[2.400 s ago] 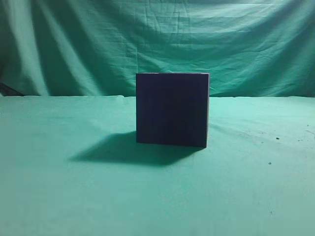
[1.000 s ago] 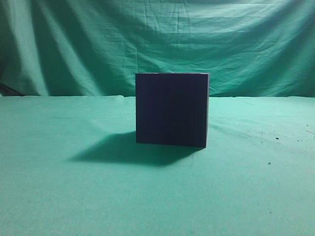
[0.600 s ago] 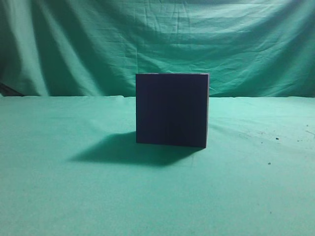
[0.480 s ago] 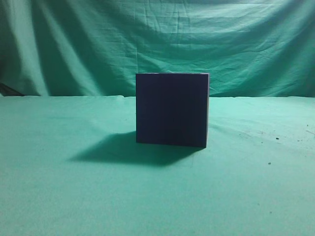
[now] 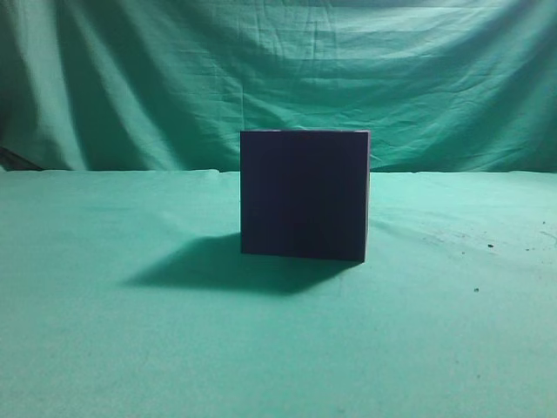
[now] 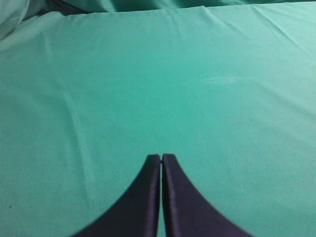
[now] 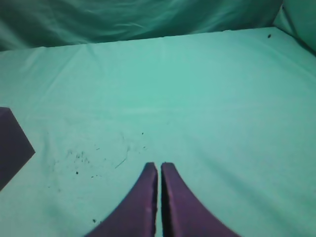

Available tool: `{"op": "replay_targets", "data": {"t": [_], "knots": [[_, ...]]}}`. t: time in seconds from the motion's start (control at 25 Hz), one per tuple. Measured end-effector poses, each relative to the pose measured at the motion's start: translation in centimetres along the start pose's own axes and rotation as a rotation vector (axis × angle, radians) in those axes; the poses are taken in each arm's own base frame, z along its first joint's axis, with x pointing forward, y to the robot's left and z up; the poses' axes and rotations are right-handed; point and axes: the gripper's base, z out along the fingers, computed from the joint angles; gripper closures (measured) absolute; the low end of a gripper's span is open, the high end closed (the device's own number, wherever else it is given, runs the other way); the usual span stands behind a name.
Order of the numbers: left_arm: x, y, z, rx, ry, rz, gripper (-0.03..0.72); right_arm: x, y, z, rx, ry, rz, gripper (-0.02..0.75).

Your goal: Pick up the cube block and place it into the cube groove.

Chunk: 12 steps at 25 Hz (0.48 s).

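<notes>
The cube groove (image 7: 12,145) sits well left of the right claw (image 7: 159,167) — both claws pressed together, empty; left claw (image 6: 161,158) over bare surface (image 6: 148,89).

The green-clothed table (image 5: 104,348) carries the cube groove (image 5: 304,193), standing upright mid-table.

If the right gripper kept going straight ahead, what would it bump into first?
Probably nothing but the green cloth. The right gripper is shut, and the purple cube sits off to the left of its line. Depth is hard to judge.
</notes>
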Motion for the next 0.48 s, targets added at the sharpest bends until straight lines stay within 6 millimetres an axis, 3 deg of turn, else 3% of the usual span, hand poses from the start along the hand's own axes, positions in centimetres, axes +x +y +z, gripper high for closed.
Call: {"op": "replay_targets", "data": {"t": [0.48], "knots": [[0.0, 0.0, 0.0, 0.0, 0.0, 0.0, 0.688, 0.15, 0.0, 0.0, 0.0, 0.016, -0.022, 0.738]]}}
